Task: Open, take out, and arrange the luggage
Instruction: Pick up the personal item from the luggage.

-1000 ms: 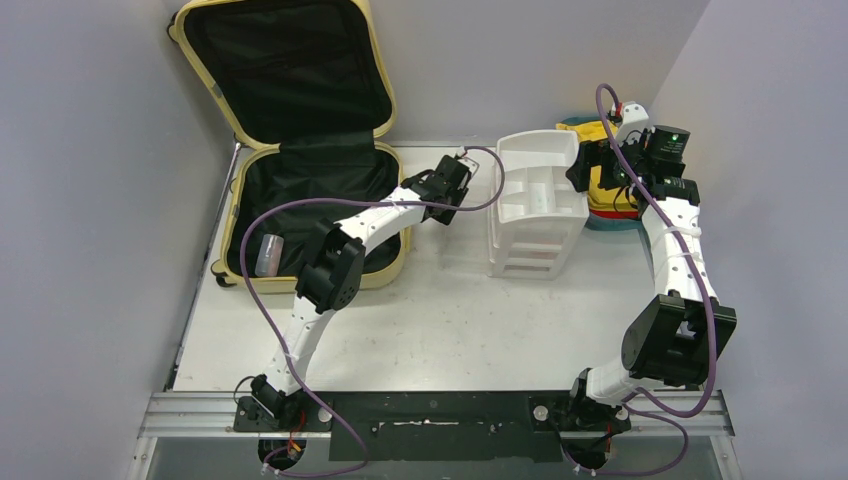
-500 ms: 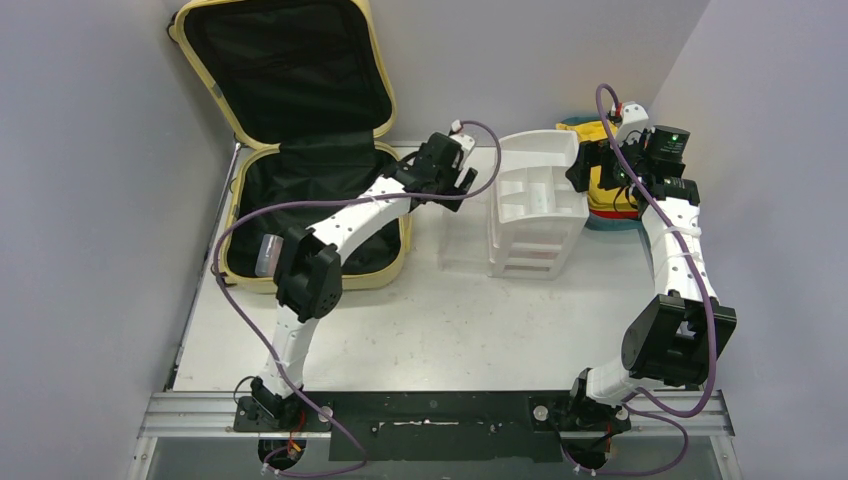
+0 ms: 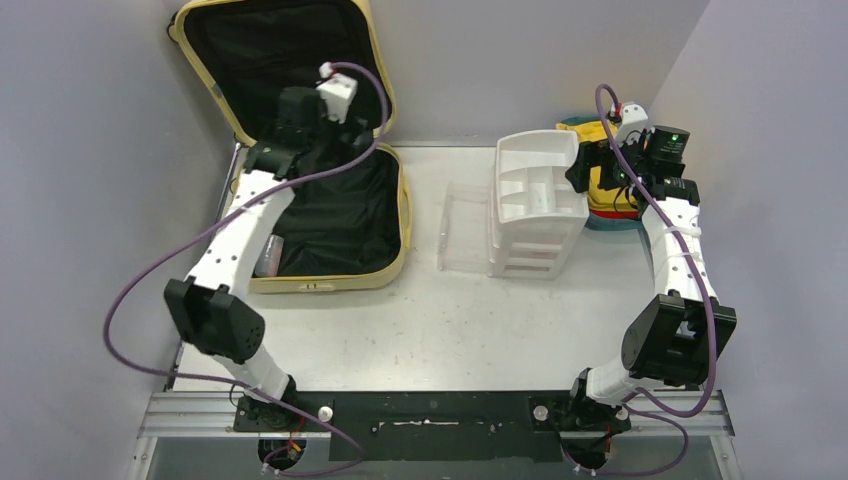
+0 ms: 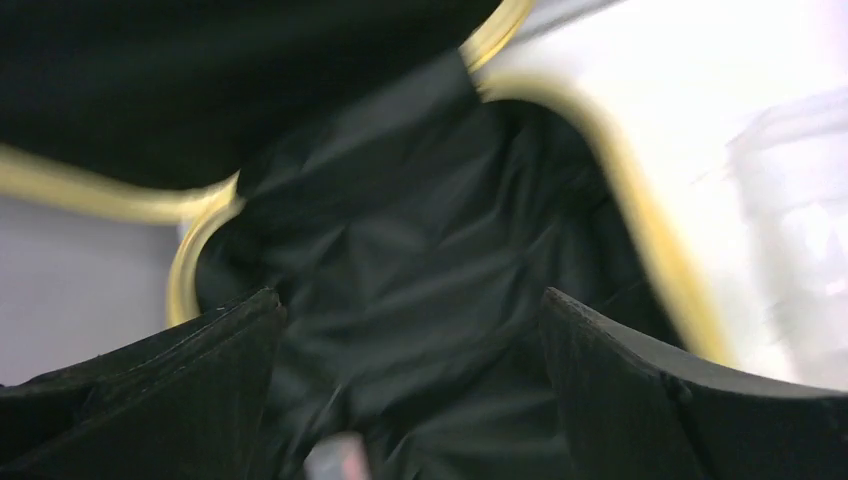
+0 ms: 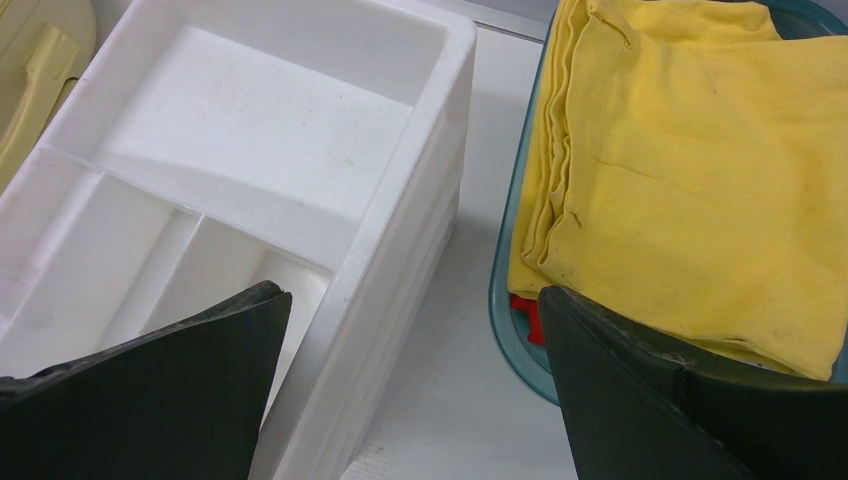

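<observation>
The luggage [image 3: 320, 285], a pale-yellow hard-shell case, lies open at the table's back left. Its lid [image 3: 285, 60] stands up against the wall and the black lining shows. My left gripper [image 3: 292, 118] hangs over the back of the lower half, near the hinge. In the left wrist view this gripper [image 4: 410, 300] is open, with only blurred black lining [image 4: 420, 230] between the fingers. A small clear bottle [image 3: 268, 255] lies inside the case at its front left. My right gripper [image 3: 590, 168] is open and empty at the back right.
A clear tray [image 3: 465, 228] lies on the table against the white drawer organizer [image 3: 535, 195]. Right of the organizer sits a teal tray [image 5: 515, 330] with a folded yellow cloth [image 5: 690, 170] and something red [image 5: 530, 325] under it. My right gripper [image 5: 412, 295] hangs over the gap between them.
My left gripper opened, let go of the clear tray beside the organizer, and swung left and back over the open luggage. The right arm has not moved.
</observation>
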Motion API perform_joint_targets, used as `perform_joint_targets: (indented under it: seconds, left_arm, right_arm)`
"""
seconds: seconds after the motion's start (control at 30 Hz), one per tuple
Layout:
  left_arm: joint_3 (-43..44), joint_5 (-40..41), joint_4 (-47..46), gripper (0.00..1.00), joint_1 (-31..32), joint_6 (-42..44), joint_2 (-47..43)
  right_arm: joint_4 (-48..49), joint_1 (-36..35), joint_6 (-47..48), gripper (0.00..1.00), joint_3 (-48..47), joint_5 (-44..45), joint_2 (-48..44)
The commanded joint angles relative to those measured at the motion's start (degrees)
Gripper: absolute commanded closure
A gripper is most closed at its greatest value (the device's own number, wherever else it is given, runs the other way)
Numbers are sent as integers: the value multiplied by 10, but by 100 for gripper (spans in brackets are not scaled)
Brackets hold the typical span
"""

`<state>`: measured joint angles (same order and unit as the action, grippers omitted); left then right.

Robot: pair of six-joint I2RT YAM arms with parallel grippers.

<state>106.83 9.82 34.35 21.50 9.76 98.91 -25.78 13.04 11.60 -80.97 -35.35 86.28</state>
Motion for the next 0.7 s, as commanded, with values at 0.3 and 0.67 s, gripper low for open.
perform_joint_targets:
  seconds: [0.3,0.67]
  left_arm:
    - [-270,-164,120,3,-293,91,-130]
    - [-389,-165,43,3,-312,111,-114]
  right_arm:
    - [4,1,11,0,4,-18,-3]
    - [4,2,10,0,5,-23,-4]
